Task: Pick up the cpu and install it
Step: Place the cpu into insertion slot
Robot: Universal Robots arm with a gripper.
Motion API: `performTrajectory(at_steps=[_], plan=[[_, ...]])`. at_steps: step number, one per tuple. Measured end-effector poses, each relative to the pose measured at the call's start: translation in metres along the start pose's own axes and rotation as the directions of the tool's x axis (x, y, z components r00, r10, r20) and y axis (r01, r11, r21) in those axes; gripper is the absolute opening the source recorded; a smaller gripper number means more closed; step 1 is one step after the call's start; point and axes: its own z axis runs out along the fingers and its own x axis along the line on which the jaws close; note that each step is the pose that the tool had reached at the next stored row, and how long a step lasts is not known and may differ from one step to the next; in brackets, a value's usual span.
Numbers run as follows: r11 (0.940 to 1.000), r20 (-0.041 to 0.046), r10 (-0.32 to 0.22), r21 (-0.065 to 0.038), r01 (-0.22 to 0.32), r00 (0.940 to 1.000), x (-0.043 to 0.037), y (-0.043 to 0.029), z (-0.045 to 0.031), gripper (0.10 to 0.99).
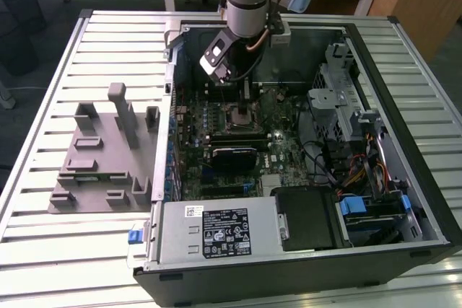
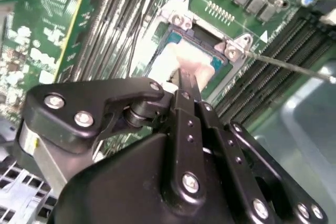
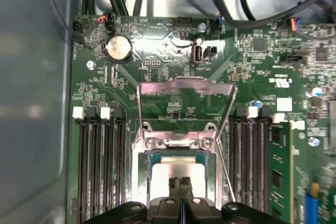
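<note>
- Standing closed tip to tip, gripper [image 3: 181,186] holds nothing; tips over the cpu [image 3: 167,174] middle
- cpu lies flat in socket frame [image 3: 178,142], load plate [image 3: 184,85] hinged up
- Judgement: chip wants level seating, corners square to frame, no sideways push

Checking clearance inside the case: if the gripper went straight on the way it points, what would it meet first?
Most likely the cpu, lying in the socket directly beneath the gripper and its closed tips in the first wrist view. Nothing shows between them; whether they touch is unclear.
</note>
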Motion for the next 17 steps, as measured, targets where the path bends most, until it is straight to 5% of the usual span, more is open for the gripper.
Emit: performTrajectory(at_steps=[14,17], plan=[[1.0000,0.0002,0.000,0.000,0.000,1.0000,-0.0025,0.0022,-0.0510,0.106],[1.0000,-0.0001,0.000,0.000,0.000,1.0000,-0.0025,0.0023,-0.0537,0.106]])
